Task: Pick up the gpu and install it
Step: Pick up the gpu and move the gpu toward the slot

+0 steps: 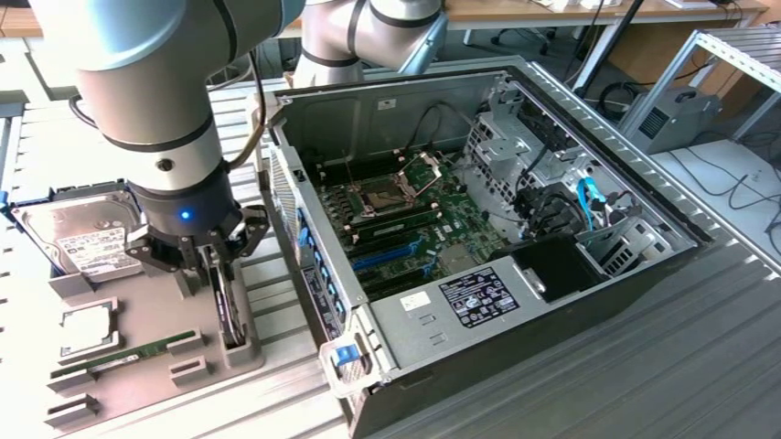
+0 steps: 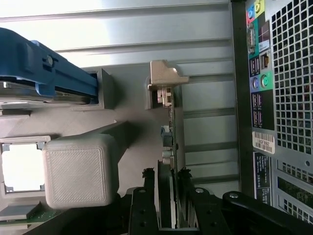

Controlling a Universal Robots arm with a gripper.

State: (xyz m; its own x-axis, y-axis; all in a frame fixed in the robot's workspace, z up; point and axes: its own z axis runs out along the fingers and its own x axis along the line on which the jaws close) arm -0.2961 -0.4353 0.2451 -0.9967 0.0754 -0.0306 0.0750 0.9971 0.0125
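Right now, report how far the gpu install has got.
Done: the gripper is down over the upper edge of the gpu. In hand: the pickup, with the card standing on edge in the gray tray, not lifted. Left: the install itself. The open computer case sits beside the tray, and the blue slots on its board hold no card.

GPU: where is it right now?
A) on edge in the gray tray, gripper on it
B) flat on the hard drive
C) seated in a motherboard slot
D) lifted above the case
A: the gpu stands on edge in the gray tray beside the open case, with the gripper around its upper edge.
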